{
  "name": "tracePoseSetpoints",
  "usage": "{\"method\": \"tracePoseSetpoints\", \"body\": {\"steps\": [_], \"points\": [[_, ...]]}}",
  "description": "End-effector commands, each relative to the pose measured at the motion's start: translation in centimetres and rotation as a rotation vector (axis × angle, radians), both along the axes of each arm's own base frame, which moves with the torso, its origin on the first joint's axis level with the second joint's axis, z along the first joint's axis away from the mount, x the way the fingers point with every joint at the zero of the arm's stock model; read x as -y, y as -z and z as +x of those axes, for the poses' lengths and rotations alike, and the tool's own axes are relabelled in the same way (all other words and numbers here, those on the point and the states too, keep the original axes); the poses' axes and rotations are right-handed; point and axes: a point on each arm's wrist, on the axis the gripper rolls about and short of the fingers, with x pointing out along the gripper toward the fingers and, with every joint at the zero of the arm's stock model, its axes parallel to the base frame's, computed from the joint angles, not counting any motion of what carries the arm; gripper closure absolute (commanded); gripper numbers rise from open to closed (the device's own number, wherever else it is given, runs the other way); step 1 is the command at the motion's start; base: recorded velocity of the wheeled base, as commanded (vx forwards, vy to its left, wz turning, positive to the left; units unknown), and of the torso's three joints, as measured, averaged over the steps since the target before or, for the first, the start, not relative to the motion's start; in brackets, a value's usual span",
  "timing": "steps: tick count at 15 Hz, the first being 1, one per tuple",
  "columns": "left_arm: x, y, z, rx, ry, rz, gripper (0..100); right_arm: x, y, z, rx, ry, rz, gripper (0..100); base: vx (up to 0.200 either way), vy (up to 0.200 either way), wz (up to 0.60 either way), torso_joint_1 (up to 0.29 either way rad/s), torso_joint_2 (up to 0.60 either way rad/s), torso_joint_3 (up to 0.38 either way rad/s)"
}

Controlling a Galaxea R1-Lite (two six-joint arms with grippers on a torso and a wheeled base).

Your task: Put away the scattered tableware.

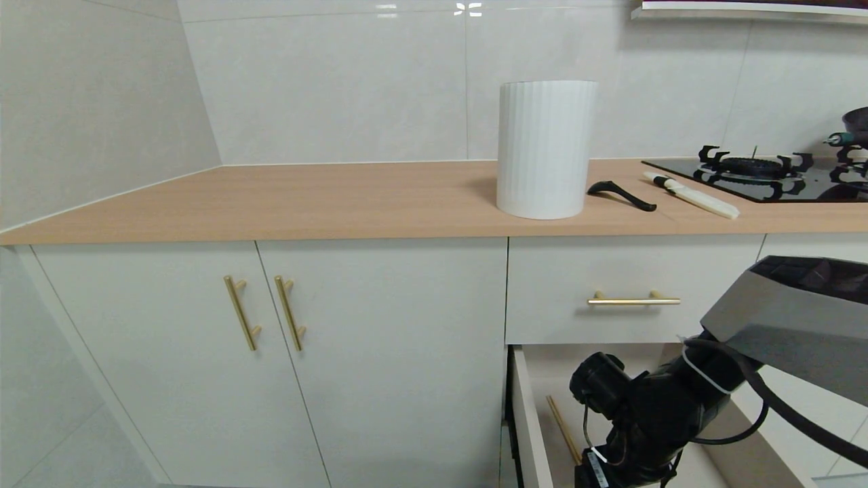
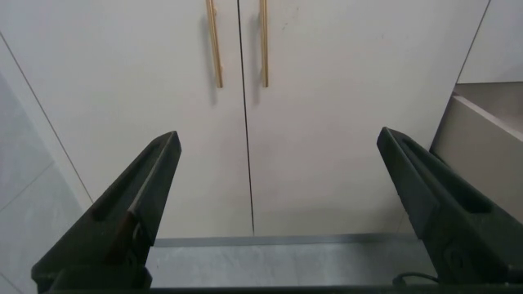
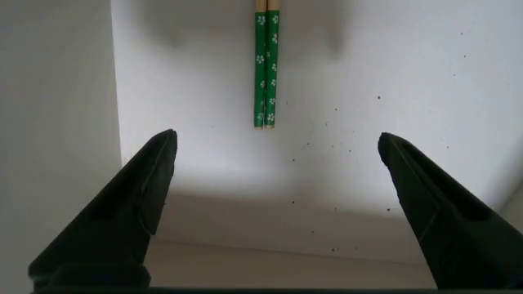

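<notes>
On the wooden counter lie a black spoon (image 1: 620, 193) and a white-bladed knife (image 1: 692, 194), both to the right of a tall white ribbed canister (image 1: 544, 148). Below them the lower drawer (image 1: 527, 413) stands pulled out, with a pair of chopsticks (image 1: 563, 428) on its floor. My right arm (image 1: 651, 413) hangs down inside that drawer. In the right wrist view my right gripper (image 3: 274, 163) is open and holds nothing, just short of the green flowered chopsticks (image 3: 265, 65). My left gripper (image 2: 278, 175) is open low in front of the double cabinet doors (image 2: 245, 114).
A gas hob (image 1: 759, 173) sits at the counter's right end. The closed upper drawer with a gold handle (image 1: 633, 300) is directly above the open drawer. The counter's left stretch (image 1: 305, 196) is bare wood. Tiled walls close the back and left side.
</notes>
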Motion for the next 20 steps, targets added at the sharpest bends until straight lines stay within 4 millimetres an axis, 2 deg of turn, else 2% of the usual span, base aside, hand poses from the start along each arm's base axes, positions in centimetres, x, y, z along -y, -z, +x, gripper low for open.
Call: {"method": "tracePoseSetpoints", "body": {"steps": [1, 4, 8, 10, 13, 16, 20], "points": [[0.0, 0.0, 0.0, 0.000, -0.001, 0.000, 0, 0.2, -1.8, -0.1, 0.044, 0.003, 0.026, 0, 0.000, 0.000, 0.00, 0.000, 0.00, 0.000], [0.0, 0.0, 0.0, 0.000, -0.001, 0.000, 0, 1.7, -5.8, 0.0, 0.170, 0.072, 0.064, 0, 0.000, 0.000, 0.00, 0.000, 0.00, 0.000], [0.0, 0.0, 0.0, 0.000, -0.001, 0.000, 0, 5.0, -10.3, 0.4, 0.333, 0.188, 0.072, 0, 0.000, 0.000, 0.00, 0.000, 0.00, 0.000], [0.0, 0.0, 0.0, 0.000, -0.001, 0.000, 0, 5.9, -12.1, 0.1, 0.387, 0.211, 0.090, 0, 0.000, 0.000, 0.00, 0.000, 0.00, 0.000], [0.0, 0.0, 0.0, 0.000, -0.001, 0.000, 0, 6.1, -13.2, -0.4, 0.427, 0.210, 0.092, 0, 0.000, 0.000, 0.00, 0.000, 0.00, 0.000], [0.0, 0.0, 0.0, 0.000, -0.001, 0.000, 0, 6.2, -13.1, -0.4, 0.424, 0.210, 0.091, 0, 0.000, 0.000, 0.00, 0.019, -0.07, -0.054], [0.0, 0.0, 0.0, 0.000, -0.001, 0.000, 0, 6.2, -13.0, -0.4, 0.421, 0.209, 0.089, 0, 0.000, 0.000, 0.00, 0.105, -0.31, -0.265]]}}
